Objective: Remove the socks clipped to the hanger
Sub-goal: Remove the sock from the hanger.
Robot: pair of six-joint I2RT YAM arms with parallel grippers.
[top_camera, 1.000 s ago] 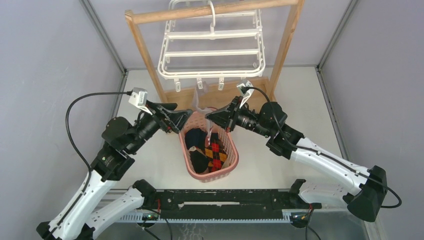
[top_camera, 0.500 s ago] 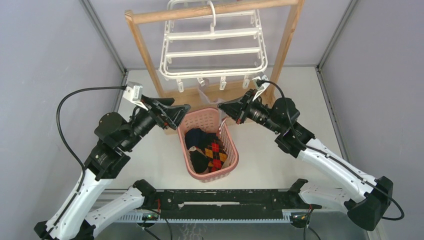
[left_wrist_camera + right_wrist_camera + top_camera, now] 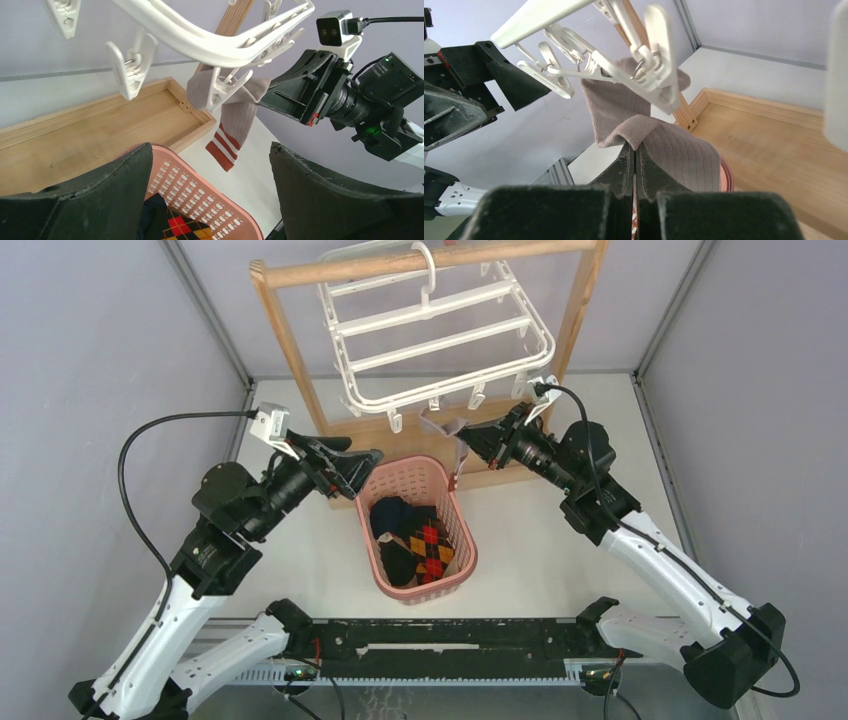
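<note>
Right gripper (image 3: 468,439) clamped tight on the ribbed grey sock (image 3: 235,116), which hangs from a clip on the tilted white plastic hanger (image 3: 440,338), red-and-white cuff dangling. Left gripper (image 3: 366,460) spread wide, empty, near the back rim of the pink perforated basket (image 3: 466,532). Basket holds a red-yellow argyle sock (image 3: 432,548) and black socks (image 3: 390,512).

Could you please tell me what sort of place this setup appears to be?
Probably a robot test cell staged as a laundry corner: plain grey wall panels enclose a white table, with a wooden rack carrying a clip hanger and a pink basket of socks.
</note>
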